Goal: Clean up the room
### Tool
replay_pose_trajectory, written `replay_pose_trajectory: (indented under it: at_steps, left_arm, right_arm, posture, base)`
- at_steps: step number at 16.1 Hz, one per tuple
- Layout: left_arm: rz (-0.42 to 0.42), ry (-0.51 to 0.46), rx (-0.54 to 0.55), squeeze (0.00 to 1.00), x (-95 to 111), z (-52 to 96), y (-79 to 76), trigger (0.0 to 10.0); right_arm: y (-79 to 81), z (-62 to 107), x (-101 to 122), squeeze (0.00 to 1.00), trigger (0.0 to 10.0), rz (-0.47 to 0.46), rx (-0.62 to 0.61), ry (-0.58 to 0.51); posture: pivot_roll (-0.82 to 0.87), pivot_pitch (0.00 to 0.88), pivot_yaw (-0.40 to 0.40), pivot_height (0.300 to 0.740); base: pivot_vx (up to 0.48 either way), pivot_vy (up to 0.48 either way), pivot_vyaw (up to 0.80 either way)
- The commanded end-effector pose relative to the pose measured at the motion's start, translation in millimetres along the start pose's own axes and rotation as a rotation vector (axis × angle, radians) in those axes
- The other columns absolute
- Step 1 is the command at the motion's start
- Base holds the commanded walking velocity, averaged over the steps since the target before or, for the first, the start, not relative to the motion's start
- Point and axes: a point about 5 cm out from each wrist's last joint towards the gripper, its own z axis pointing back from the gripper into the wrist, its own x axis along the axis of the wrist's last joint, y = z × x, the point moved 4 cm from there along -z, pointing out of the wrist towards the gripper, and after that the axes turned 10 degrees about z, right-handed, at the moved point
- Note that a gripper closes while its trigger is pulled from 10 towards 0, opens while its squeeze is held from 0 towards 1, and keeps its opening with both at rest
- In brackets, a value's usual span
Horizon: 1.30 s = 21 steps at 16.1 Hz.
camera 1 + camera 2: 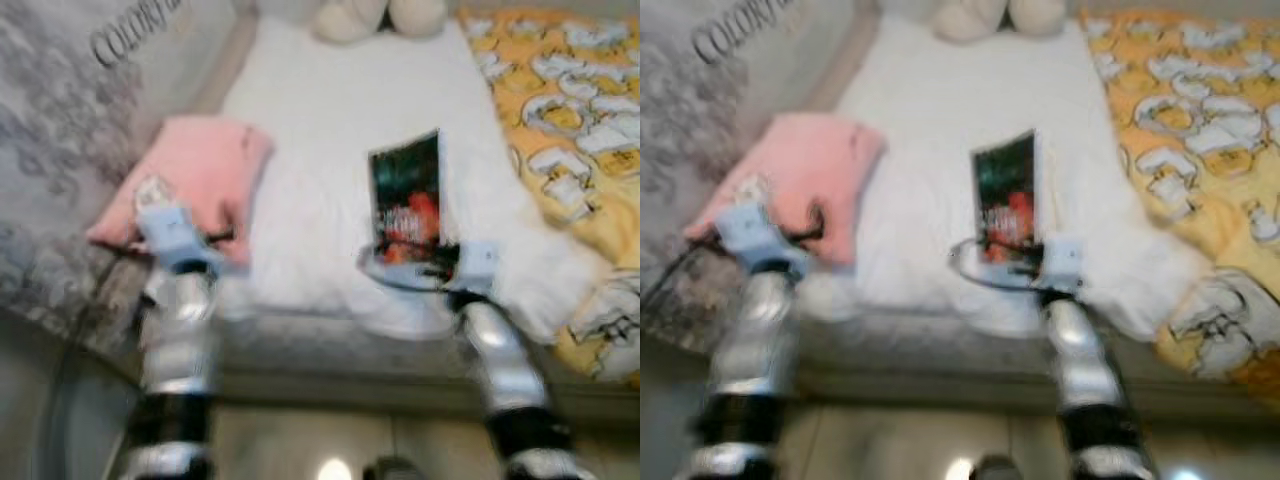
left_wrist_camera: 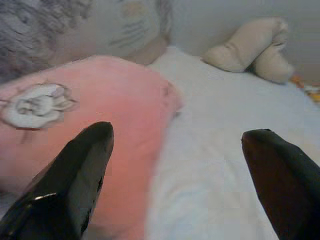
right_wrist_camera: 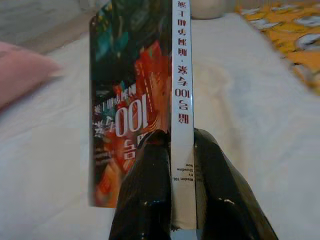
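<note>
The bed (image 1: 330, 120) with its white sheet filled the scene, a yellow patterned quilt (image 1: 570, 130) at 3 o'clock and cream plush toys (image 1: 380, 15) at 12 o'clock. A pink pillow (image 1: 195, 175) lay at 9 o'clock, and the left pincer (image 2: 175, 165) hung just above its near edge, fingers wide apart. At centre, the right pincer (image 3: 182, 165) gripped a book (image 1: 405, 195) by its white spine, held upright over the sheet.
</note>
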Motion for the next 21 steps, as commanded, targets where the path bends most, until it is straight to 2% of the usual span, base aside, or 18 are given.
replay_pose_trajectory:
  at_steps: [1,5,6,10,14,15,16,17,18,20,21]
  left_arm:
    - [-0.024,-0.03,0.053,0.0,9.5,-0.5,21.0,10.0]
    - [-0.038,-0.028,0.039,0.0,8.6,-1.3,18.7,10.0]
    - [-0.079,-0.016,0.018,0.0,7.8,-4.9,14.5,10.0]
    - [-0.079,-0.038,0.004,0.0,13.4,-7.2,10.4,10.0]
    - [-0.191,-0.06,-0.106,0.0,17.0,-5.9,-19.6,10.0]
    - [-0.276,-0.024,-0.118,0.0,14.2,-10.4,-29.0,10.0]
    - [-0.297,-0.006,-0.133,0.0,13.3,-12.4,-33.9,10.0]
    - [-0.309,0.012,-0.201,0.0,15.6,-11.2,-45.6,10.0]
    - [-0.321,0.013,-0.246,0.0,19.1,-8.1,-51.9,10.0]
    - [-0.307,0.01,-0.285,0.0,22.7,-3.4,-56.7,10.0]
    - [-0.305,0.017,-0.285,0.0,23.5,-0.5,-55.8,10.0]
  right_arm:
    - [5.0,-5.8,22.4,0.0,0.0,-0.011,0.007,-0.088]
    - [5.2,-6.1,21.4,0.0,0.0,-0.008,0.016,-0.086]
    - [6.5,-6.3,20.8,0.0,0.0,-0.008,0.023,-0.085]
    - [7.0,-7.1,19.2,0.0,0.0,-0.026,0.028,-0.074]
    - [11.5,-16.4,7.7,0.0,0.0,-0.206,0.05,0.025]
    - [19.7,-28.0,12.9,0.0,0.0,-0.284,0.083,0.043]
    - [24.9,-33.7,15.9,0.0,0.0,-0.321,0.106,0.052]
    - [36.2,-43.2,18.6,0.0,0.0,-0.433,0.162,0.095]
    - [39.7,-46.5,16.7,0.0,0.0,-0.49,0.184,0.129]
    - [37.8,-45.6,7.1,0.0,0.0,-0.534,0.19,0.182]
    - [34.8,-40.8,-8.2,0.0,0.0,-0.574,0.187,0.248]
  posture:
    - [-0.12,0.0,0.045,0.74]
    - [-0.12,0.0,0.041,0.74]
    - [-0.11,0.0,0.04,0.74]
    - [-0.11,0.0,0.04,0.74]
    - [-0.1,0.0,0.045,0.74]
    - [-0.08,0.0,0.06,0.74]
    - [-0.08,0.0,0.064,0.74]
    - [-0.03,0.015,0.075,0.74]
    - [-0.03,0.02,0.077,0.74]
    - [0.0,0.043,0.086,0.74]
    - [0.02,0.075,0.1,0.74]
  base:
    - [0.364,0.315,0.0]
    - [0.313,0.363,0.0]
    - [0.311,0.368,0.0]
    - [0.329,0.35,0.0]
    - [0.0,0.0,0.0]
    - [0.0,0.0,0.0]
    - [0.0,0.0,0.0]
    - [0.0,0.0,0.0]
    - [0.0,0.0,0.0]
    - [0.0,0.0,0.0]
    - [0.0,0.0,0.0]
